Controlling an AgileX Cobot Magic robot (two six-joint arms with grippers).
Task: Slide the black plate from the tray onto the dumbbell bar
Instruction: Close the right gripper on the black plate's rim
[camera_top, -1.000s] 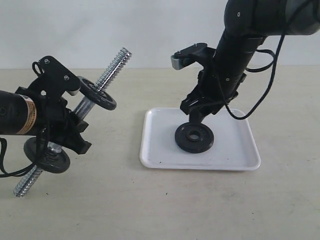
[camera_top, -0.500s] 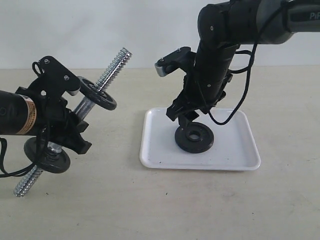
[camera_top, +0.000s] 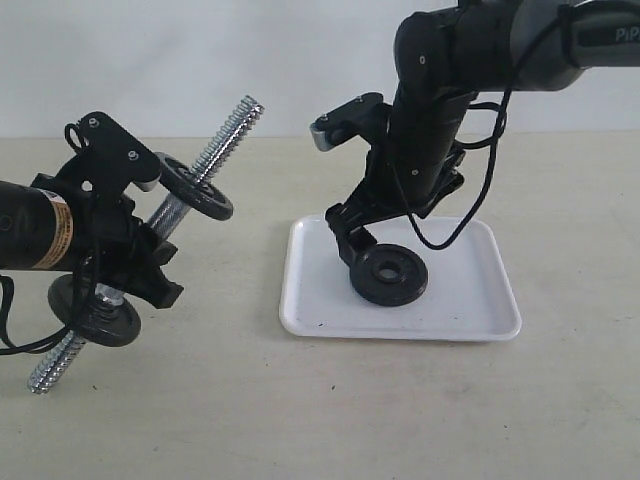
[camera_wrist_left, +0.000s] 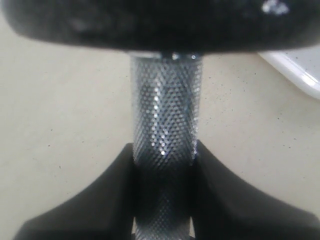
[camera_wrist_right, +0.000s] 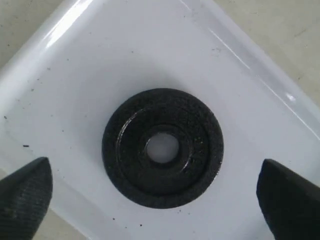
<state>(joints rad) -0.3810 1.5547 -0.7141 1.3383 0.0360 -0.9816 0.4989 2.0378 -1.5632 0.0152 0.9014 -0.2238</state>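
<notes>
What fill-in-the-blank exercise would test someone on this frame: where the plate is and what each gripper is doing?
1. The black plate lies flat in the white ____.
2. The left gripper is shut on the dumbbell bar, which carries ____ black discs.
3. The right gripper straddles the black plate with its jaws ____.
Missing words: tray; two; open.
</notes>
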